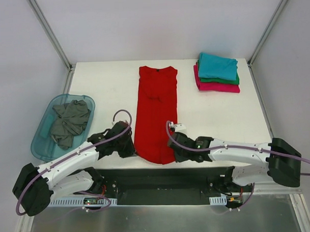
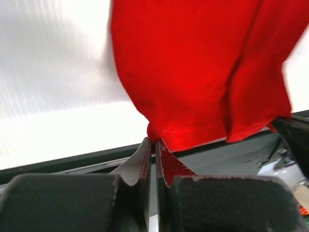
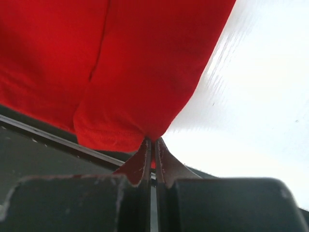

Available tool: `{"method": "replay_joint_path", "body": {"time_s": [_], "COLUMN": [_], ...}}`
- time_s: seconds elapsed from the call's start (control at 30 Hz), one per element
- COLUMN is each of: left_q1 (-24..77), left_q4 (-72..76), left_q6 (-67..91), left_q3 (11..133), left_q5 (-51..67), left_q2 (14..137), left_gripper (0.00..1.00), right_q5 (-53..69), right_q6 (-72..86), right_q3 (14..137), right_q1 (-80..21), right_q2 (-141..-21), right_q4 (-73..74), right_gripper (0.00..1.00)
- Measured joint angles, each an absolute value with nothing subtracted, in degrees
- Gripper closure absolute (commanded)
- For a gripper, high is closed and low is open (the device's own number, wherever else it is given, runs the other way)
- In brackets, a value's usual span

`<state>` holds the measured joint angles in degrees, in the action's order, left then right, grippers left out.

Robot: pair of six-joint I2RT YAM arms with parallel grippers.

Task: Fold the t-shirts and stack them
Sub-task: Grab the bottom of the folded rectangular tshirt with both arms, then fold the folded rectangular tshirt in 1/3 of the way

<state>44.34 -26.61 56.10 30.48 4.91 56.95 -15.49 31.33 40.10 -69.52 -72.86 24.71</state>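
Note:
The large red t-shirt (image 1: 156, 111) lies folded into a long narrow strip down the middle of the white table (image 1: 221, 119), neck at the far end. My left gripper (image 1: 131, 147) is shut on its near left hem corner (image 2: 161, 133). My right gripper (image 1: 172, 150) is shut on its near right hem corner (image 3: 145, 130). Both hold the hem at the table's near edge. A folded stack lies at the far right: teal t-shirt (image 1: 217, 66) on top, green (image 1: 220, 80) under it, magenta-pink (image 1: 217, 86) at the bottom. A crumpled dark grey t-shirt (image 1: 69, 122) sits in the tub.
A translucent blue plastic tub (image 1: 42, 136) stands at the left edge of the table. The black mounting rail (image 1: 162, 179) runs along the near edge below the hem. Metal frame posts (image 1: 50, 33) rise at the far corners.

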Motion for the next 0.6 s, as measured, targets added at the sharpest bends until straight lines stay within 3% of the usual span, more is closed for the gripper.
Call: {"method": "replay_joint_path", "body": {"time_s": [0.37,0.6], "left_q1": [35.0,28.1], "left_q4": [-26.5,-26.4], "left_q6": [49.6,44.8], "left_q3": [46.7,59.5], "left_q5": [2.7,2.7], "left_q2": [66.5,78.3], "left_gripper": [1.0,1.0], "right_q5": [-15.2,-11.5], "right_q6": [21.1,14.1], "right_q3": [52.0,60.4], "right_q1": [-56.1,-46.7], "right_q2": [-74.1,-82.5], "right_q4": [25.4,22.7], "right_gripper": [0.99,1.0]}}
